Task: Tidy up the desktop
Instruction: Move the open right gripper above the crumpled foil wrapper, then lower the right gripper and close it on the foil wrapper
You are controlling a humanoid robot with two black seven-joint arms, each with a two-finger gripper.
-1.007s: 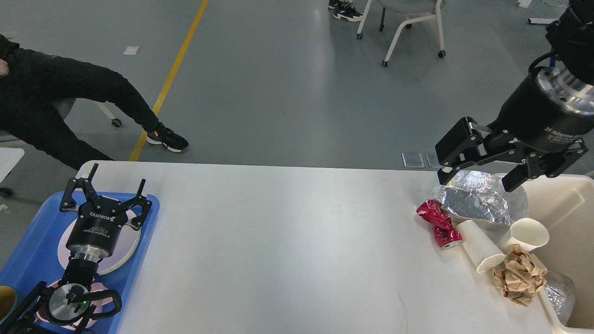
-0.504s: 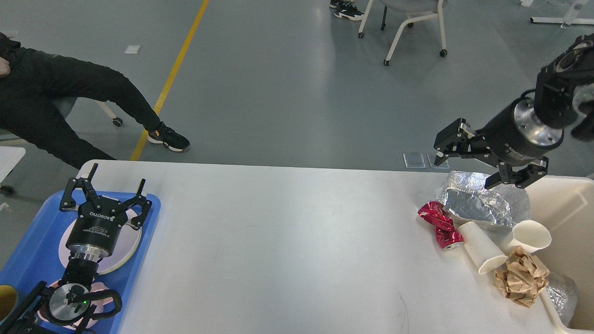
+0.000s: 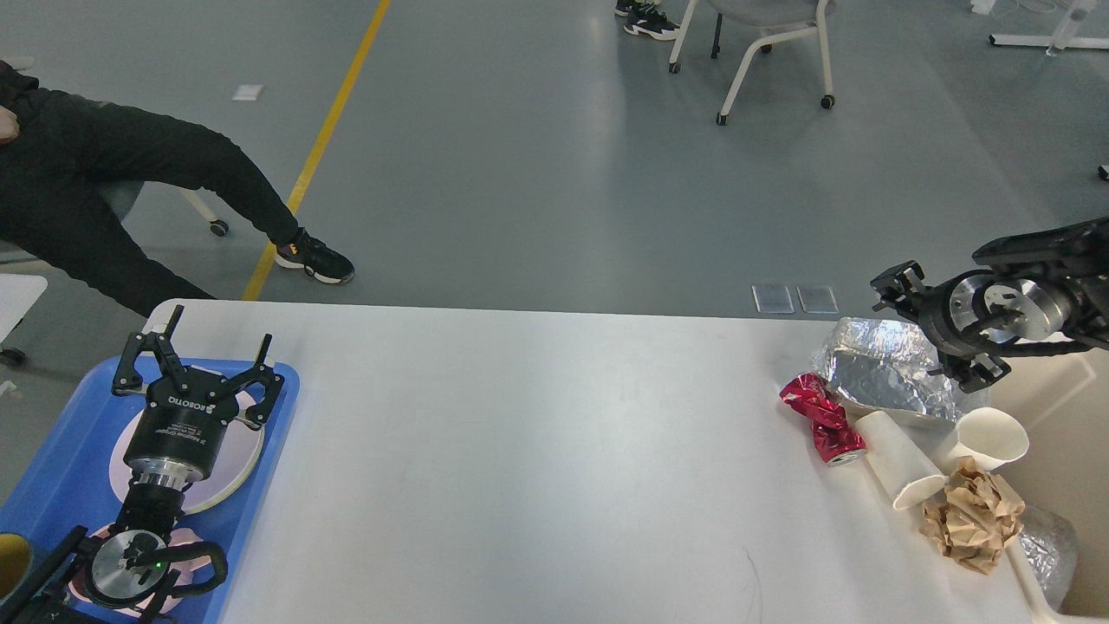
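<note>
1. The desktop [image 3: 537, 451] is the wide white surface filling the near and middle of my head view; most of its middle is bare.
2. My left end effector [image 3: 197, 354] sits at the near left over a blue tray [image 3: 61, 451], fingers spread apart and gripping nothing. Under it lies a round pale plate [image 3: 234, 468] on the tray.
3. My right end effector [image 3: 931, 334] comes in from the right edge, at the far right of the surface, just above a crumpled foil container [image 3: 884, 373]. It faces away from me and looks small and dark, but its fingers are spread open; I cannot tell whether it touches the foil.
4. Near the foil, a crushed red can [image 3: 823, 416] lies on the surface, touching a white paper cup [image 3: 897, 468] on its side.
5. A second white paper cup [image 3: 992, 438] lies just right of that, mouth towards me.
6. A ball of crumpled brown paper [image 3: 970, 516] sits nearer, by the right edge.
7. A beige bin [image 3: 1053, 390] stands beyond the surface's right edge, with more foil [image 3: 1048, 546] showing at its near side.
8. A person in black [image 3: 104, 199] sits at the far left on the floor side.
</note>
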